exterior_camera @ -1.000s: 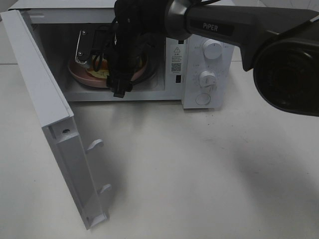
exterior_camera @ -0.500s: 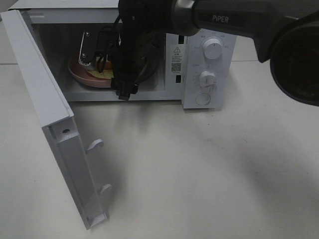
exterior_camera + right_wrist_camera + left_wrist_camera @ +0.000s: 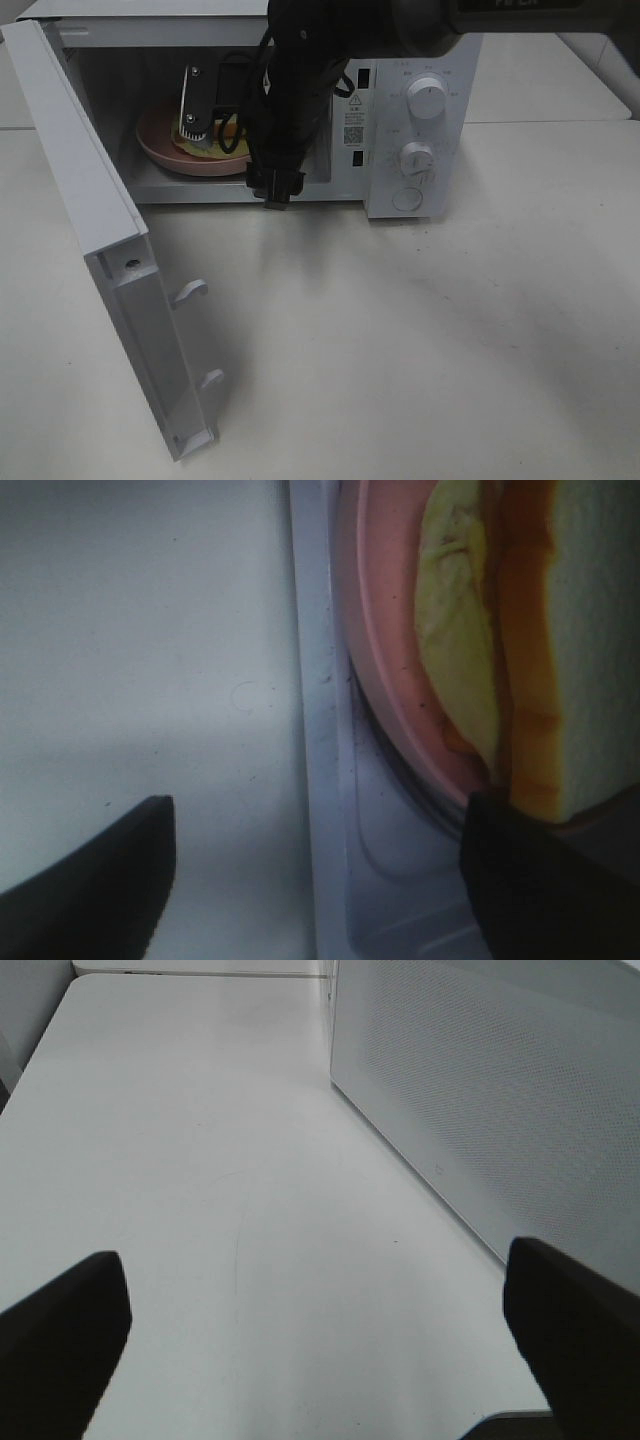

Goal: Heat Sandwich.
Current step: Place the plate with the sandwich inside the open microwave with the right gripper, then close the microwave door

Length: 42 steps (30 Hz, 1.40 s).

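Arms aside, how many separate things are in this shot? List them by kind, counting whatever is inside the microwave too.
Microwave: 1, door swung open
Pink plate: 1, inside the microwave
Sandwich: 1, on the plate
Total: 3

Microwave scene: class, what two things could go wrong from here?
1. The open right gripper sits close by the rim of the plate; it may catch the plate and drag the sandwich out.
2. The arm fills the mouth of the microwave while the door stands wide open; closing it now would likely hit the arm.
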Each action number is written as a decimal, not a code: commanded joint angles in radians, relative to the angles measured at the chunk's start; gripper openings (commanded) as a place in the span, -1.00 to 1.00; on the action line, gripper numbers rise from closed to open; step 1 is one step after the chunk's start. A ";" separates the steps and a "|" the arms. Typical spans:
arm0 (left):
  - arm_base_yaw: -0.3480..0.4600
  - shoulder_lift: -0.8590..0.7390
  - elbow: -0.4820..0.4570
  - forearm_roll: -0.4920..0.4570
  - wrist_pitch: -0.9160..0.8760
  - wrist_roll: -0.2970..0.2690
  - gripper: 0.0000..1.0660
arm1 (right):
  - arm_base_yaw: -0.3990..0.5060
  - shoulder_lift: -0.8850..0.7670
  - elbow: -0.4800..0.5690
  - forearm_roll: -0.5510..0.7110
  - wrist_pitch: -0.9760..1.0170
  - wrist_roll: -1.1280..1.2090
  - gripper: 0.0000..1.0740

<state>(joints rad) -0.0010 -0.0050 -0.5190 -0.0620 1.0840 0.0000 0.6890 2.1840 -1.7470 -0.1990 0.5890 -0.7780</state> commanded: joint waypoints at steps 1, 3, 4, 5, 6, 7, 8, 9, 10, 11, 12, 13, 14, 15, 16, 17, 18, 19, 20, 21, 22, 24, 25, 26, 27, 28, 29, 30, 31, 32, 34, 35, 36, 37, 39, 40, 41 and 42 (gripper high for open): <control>-0.001 -0.017 0.002 0.002 -0.014 0.007 0.81 | -0.001 -0.051 0.065 -0.007 -0.044 0.009 0.41; -0.001 -0.017 0.002 0.002 -0.014 0.007 0.81 | -0.001 -0.108 0.167 -0.008 -0.115 0.010 0.41; -0.001 -0.017 0.002 0.002 -0.014 0.007 0.81 | -0.001 -0.131 0.201 -0.010 -0.141 0.010 0.41; -0.001 -0.017 0.002 0.002 -0.014 0.007 0.81 | -0.001 -0.131 0.201 -0.010 -0.141 0.010 0.41; -0.001 -0.017 0.002 0.002 -0.014 0.007 0.81 | -0.001 -0.152 0.234 -0.011 -0.168 0.010 0.41; -0.001 -0.017 0.002 0.002 -0.014 0.007 0.81 | -0.001 -0.189 0.288 -0.011 -0.218 0.010 0.41; -0.001 -0.017 0.002 0.002 -0.014 0.007 0.81 | -0.001 -0.207 0.311 -0.011 -0.236 0.010 0.41; -0.001 -0.017 0.002 0.002 -0.014 0.007 0.81 | -0.001 -0.228 0.340 -0.011 -0.258 0.010 0.41; -0.001 -0.017 0.002 0.002 -0.014 0.007 0.81 | -0.001 -0.228 0.340 -0.011 -0.258 0.010 0.41; -0.001 -0.017 0.002 0.002 -0.014 0.007 0.81 | -0.001 -0.247 0.361 -0.011 -0.273 0.010 0.41; -0.001 -0.017 0.002 0.002 -0.014 0.007 0.81 | -0.001 -0.287 0.415 -0.011 -0.305 0.010 0.41; -0.001 -0.017 0.002 0.002 -0.014 0.007 0.81 | -0.001 -0.302 0.433 -0.011 -0.317 0.010 0.41; -0.001 -0.017 0.002 0.002 -0.014 0.007 0.81 | -0.001 -0.321 0.456 -0.011 -0.330 0.010 0.41; -0.001 -0.017 0.002 0.002 -0.014 0.007 0.81 | -0.001 -0.321 0.456 -0.011 -0.330 0.010 0.41; -0.001 -0.017 0.002 0.002 -0.014 0.007 0.81 | -0.001 -0.353 0.495 -0.011 -0.348 0.013 0.41; -0.001 -0.017 0.002 0.002 -0.014 0.007 0.81 | -0.001 -0.371 0.515 -0.011 -0.356 0.013 0.41; -0.001 -0.017 0.002 0.002 -0.014 0.007 0.81 | -0.001 -0.385 0.531 -0.011 -0.361 0.013 0.41; -0.001 -0.017 0.002 0.002 -0.014 0.007 0.81 | -0.001 -0.385 0.531 -0.011 -0.361 0.013 0.41; -0.001 -0.017 0.002 0.002 -0.014 0.007 0.81 | -0.001 -0.420 0.569 -0.011 -0.368 0.022 0.41; -0.001 -0.017 0.002 0.002 -0.014 0.007 0.81 | -0.001 -0.435 0.585 -0.011 -0.368 0.031 0.41; -0.001 -0.017 0.002 0.002 -0.014 0.007 0.81 | -0.001 -0.450 0.601 -0.011 -0.368 0.042 0.41; -0.001 -0.017 0.002 0.002 -0.014 0.007 0.81 | -0.001 -0.478 0.629 -0.011 -0.368 0.066 0.41; -0.001 -0.017 0.002 0.002 -0.014 0.007 0.81 | -0.001 -0.490 0.641 -0.011 -0.368 0.075 0.41; -0.001 -0.017 0.002 0.002 -0.014 0.007 0.81 | -0.001 -0.504 0.656 -0.011 -0.368 0.086 0.41; -0.001 -0.017 0.002 0.002 -0.014 0.007 0.81 | -0.001 -0.531 0.685 -0.011 -0.368 0.110 0.41; -0.001 -0.017 0.002 0.002 -0.014 0.007 0.81 | -0.001 -0.531 0.685 -0.011 -0.368 0.110 0.41; -0.001 -0.017 0.002 0.002 -0.014 0.007 0.81 | -0.001 -0.545 0.699 -0.011 -0.369 0.121 0.41; -0.001 -0.017 0.002 0.002 -0.014 0.007 0.81 | -0.001 -0.557 0.711 -0.011 -0.369 0.130 0.41; -0.001 -0.017 0.002 0.002 -0.014 0.007 0.81 | -0.001 -0.571 0.725 -0.011 -0.369 0.144 0.41; -0.001 -0.017 0.002 0.002 -0.014 0.007 0.81 | -0.001 -0.571 0.725 -0.011 -0.369 0.144 0.41; -0.001 -0.017 0.002 0.002 -0.014 0.007 0.81 | -0.001 -0.610 0.764 -0.011 -0.365 0.186 0.41; -0.001 -0.017 0.002 0.002 -0.014 0.007 0.81 | -0.001 -0.625 0.775 -0.011 -0.365 0.202 0.41; -0.001 -0.017 0.002 0.002 -0.014 0.007 0.81 | -0.001 -0.655 0.804 -0.011 -0.365 0.227 0.41; -0.001 -0.017 0.002 0.002 -0.014 0.007 0.81 | -0.001 -0.655 0.804 -0.011 -0.365 0.227 0.41; -0.001 -0.017 0.002 0.002 -0.014 0.007 0.81 | -0.001 -0.683 0.833 -0.011 -0.363 0.256 0.41; -0.001 -0.017 0.002 0.002 -0.014 0.007 0.81 | -0.001 -0.696 0.845 -0.011 -0.361 0.272 0.41; -0.001 -0.017 0.002 0.002 -0.014 0.007 0.81 | -0.001 -0.730 0.876 -0.011 -0.357 0.317 0.41; -0.001 -0.017 0.002 0.002 -0.014 0.007 0.81 | -0.001 -0.730 0.876 -0.011 -0.357 0.317 0.41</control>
<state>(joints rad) -0.0010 -0.0050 -0.5190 -0.0620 1.0840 0.0000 0.6890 1.4850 -0.8900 -0.2070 0.2320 -0.5020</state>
